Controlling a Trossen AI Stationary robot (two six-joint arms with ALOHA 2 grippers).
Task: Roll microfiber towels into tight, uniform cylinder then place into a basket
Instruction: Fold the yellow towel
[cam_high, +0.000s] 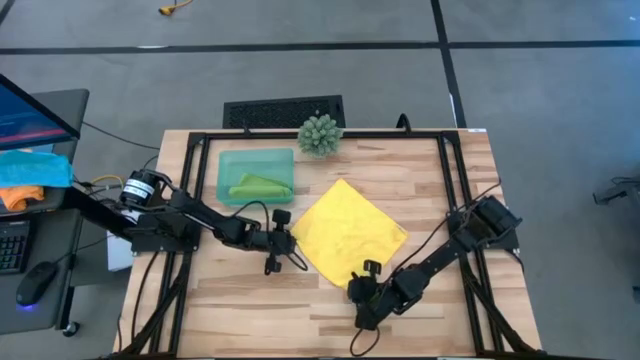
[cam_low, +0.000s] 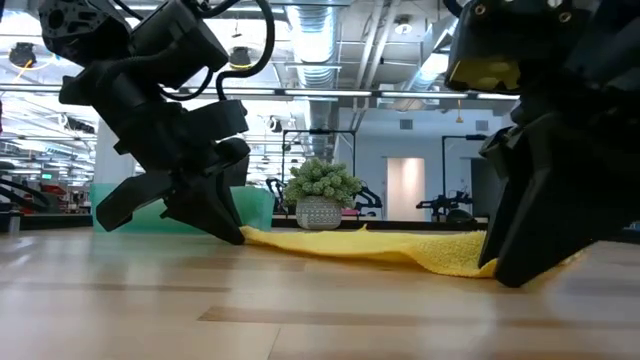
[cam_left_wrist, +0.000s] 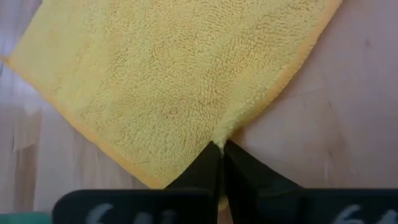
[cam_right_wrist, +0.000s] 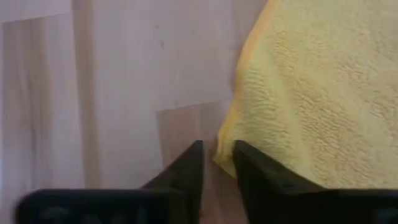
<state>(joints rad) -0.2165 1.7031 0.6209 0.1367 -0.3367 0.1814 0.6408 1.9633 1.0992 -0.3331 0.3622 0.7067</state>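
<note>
My worry is the yellow towel, lying flat on the counter just beside the basket (the green towel already sits rolled in it): my left jaws are clamped on only a thin pinch of its edge, which could slip free as I start rolling. My right jaws stand slightly apart at the near corner with nothing held, so a lopsided roll looks likely. Both arms reach low, fingertips at the counter.
</note>
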